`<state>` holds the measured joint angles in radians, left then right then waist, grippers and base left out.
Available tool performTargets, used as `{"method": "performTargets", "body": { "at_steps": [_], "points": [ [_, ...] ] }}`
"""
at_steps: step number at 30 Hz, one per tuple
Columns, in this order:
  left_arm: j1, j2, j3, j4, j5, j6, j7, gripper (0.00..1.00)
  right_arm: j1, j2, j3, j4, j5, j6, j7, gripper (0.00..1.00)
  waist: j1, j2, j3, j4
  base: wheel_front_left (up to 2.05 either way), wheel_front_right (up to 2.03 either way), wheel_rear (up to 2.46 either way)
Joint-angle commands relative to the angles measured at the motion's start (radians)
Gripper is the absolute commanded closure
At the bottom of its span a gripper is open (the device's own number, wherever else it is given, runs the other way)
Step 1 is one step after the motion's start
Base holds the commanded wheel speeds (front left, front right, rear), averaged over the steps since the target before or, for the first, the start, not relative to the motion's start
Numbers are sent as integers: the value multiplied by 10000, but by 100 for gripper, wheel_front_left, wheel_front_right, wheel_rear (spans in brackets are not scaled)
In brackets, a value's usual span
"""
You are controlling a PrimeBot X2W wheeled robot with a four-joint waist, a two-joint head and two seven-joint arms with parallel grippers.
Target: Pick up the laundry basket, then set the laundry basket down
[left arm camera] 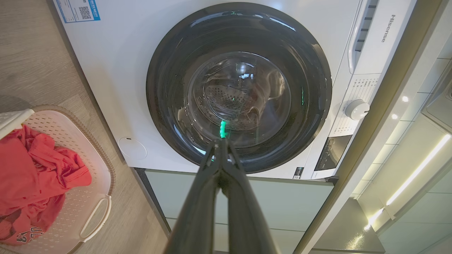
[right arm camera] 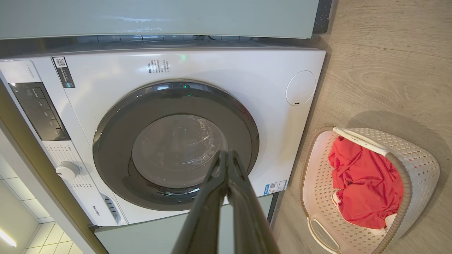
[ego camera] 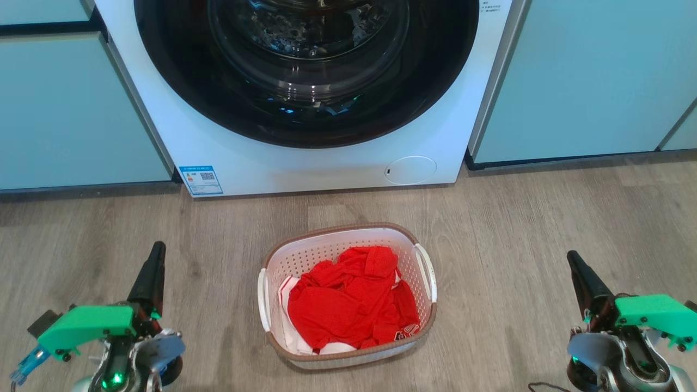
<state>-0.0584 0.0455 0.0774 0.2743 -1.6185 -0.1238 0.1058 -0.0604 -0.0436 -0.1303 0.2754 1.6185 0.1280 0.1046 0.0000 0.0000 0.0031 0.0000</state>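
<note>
The laundry basket [ego camera: 326, 256], white with perforated walls and a brown woven-look rim, stands on the wooden floor in front of the washer, between my two arms. Red clothing [ego camera: 348, 299] fills its inside. The basket [left arm camera: 88, 176] sits at the left edge of the left wrist view, and the basket [right arm camera: 416, 169] lies at the right of the right wrist view. My left gripper [ego camera: 157, 251] hangs left of it, shut and holding nothing, fingertips [left arm camera: 221, 143] pressed together. My right gripper [ego camera: 572, 258] stays right of it, shut too, fingers [right arm camera: 226, 155] meeting at the tips.
A white front-loading washer [ego camera: 305, 158] with a dark round door [ego camera: 305, 71] stands just behind the basket. Pale green cabinet fronts [ego camera: 65, 109] flank it on both sides. Bare wood floor [ego camera: 517, 218] lies around the basket.
</note>
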Motion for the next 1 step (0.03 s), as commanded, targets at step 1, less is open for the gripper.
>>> {"method": "performTargets", "body": {
  "at_steps": [1],
  "points": [
    [-496, 55, 364, -292, 99, -69, 75, 100, -474, -78, 171, -307, -94, 27, 82, 100, 0, 0, 0, 0, 0, 0, 0]
  ]
}}
